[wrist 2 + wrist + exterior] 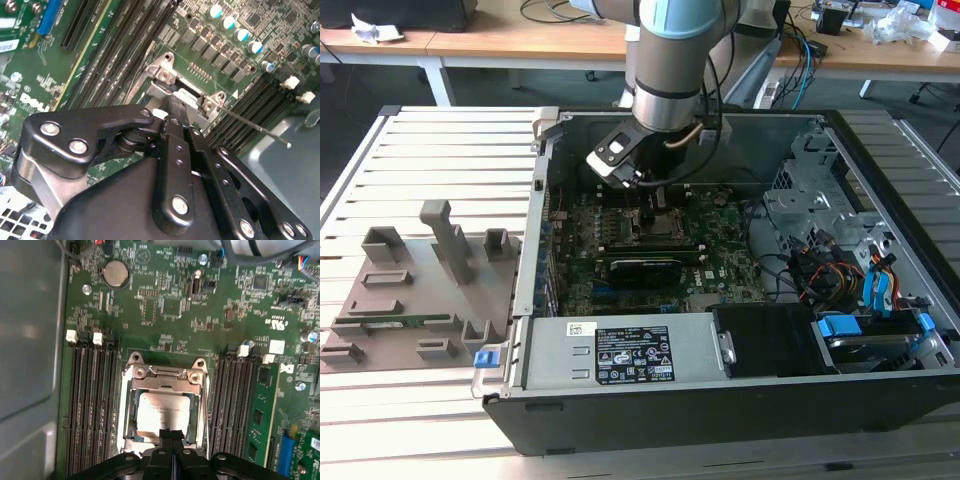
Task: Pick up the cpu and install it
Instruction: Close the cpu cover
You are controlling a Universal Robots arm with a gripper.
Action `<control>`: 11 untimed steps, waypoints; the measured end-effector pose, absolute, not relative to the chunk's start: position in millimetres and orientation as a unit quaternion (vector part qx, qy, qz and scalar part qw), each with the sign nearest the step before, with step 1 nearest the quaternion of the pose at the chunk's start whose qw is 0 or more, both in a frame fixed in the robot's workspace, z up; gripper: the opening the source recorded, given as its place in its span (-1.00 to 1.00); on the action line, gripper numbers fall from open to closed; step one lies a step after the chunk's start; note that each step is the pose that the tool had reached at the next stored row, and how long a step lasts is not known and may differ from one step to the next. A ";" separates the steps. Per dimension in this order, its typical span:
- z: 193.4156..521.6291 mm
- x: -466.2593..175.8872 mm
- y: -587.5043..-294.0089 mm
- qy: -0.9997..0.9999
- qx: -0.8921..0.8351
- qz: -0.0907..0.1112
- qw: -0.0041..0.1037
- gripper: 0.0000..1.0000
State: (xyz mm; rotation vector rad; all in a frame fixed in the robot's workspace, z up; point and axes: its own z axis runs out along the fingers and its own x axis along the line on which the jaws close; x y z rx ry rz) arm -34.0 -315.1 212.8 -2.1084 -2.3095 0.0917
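Pincer (171, 434): fingers closed together with no gap showing, tips at one edge of the cpu (162, 412); they do not pinch it. The cpu lies flat inside the open socket frame (165, 374) on the motherboard (165, 315). Step judged: seating, nearly complete. Finishing would call for a level chip and light pressure.

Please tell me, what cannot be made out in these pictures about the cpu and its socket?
1. First wrist view: the hand covers one edge of the cpu, so whether it lies fully in the socket is unclear.
2. Second wrist view: the hand's black links hide most of the socket.
3. Exterior view: the arm blocks a small part of the socket area of the motherboard.
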 end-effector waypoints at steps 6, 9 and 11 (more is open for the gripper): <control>206.1 -39.7 -315.1 -0.739 -0.673 0.029 0.007 -0.79; 205.4 -39.7 -315.1 -0.739 -0.673 0.029 0.007 -0.79; 207.4 -37.7 -315.0 -0.739 -0.673 0.029 0.007 -0.79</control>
